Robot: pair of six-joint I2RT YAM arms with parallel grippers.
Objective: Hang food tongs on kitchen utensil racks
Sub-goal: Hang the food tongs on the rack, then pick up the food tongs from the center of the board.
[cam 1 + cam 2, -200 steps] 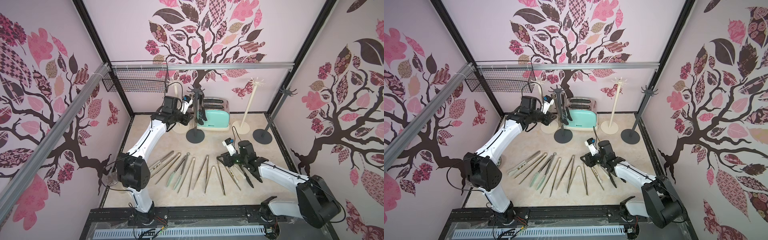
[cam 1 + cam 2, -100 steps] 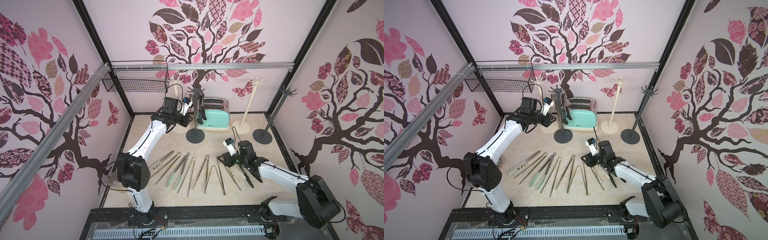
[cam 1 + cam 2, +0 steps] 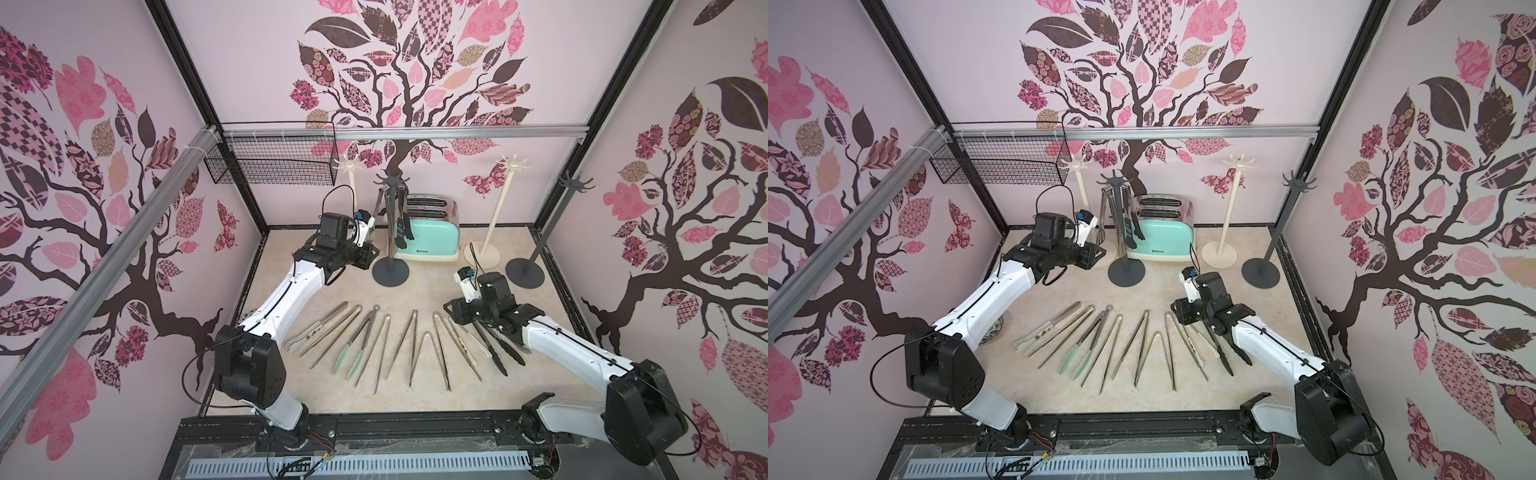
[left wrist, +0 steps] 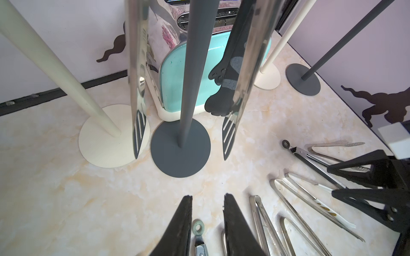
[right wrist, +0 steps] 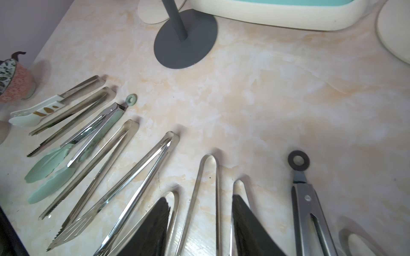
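The food tongs point(image 3: 343, 360) lay fanned in a row across the front half of the surface point(image 3: 428, 291), bends toward the back edge and tips toward the front edge. They looked light and stiff along each arm but springy at the bend, and the polished steel was probably slick. A pinch across both arms close to the bend seemed the safest hold, since the arms sit nearly together there and the bend stays free for a hook. Because they lay flat and thin, the fingers would have to come right down to the surface. The right gripper point(image 5: 200, 197) hung low over the row toward the right edge, its fingers apart and holding nothing. The bend end of one plain steel pair point(image 5: 208, 156) lay between them, apparently touching neither finger, and a black ring-ended pair point(image 5: 305, 197) lay just beside it. The left gripper point(image 4: 208, 196) was raised near the back edge, likewise apart and empty. It was just beside the dark grey rack point(image 3: 390, 272), from whose hooks a slotted steel pair point(image 4: 136, 66) and a black-tipped pair point(image 4: 224, 88) hung. Along the back edge a cream rack point(image 3: 500, 208), a second cream rack point(image 3: 352, 187) and another grey rack point(image 3: 551, 224) carried nothing that could be made out.
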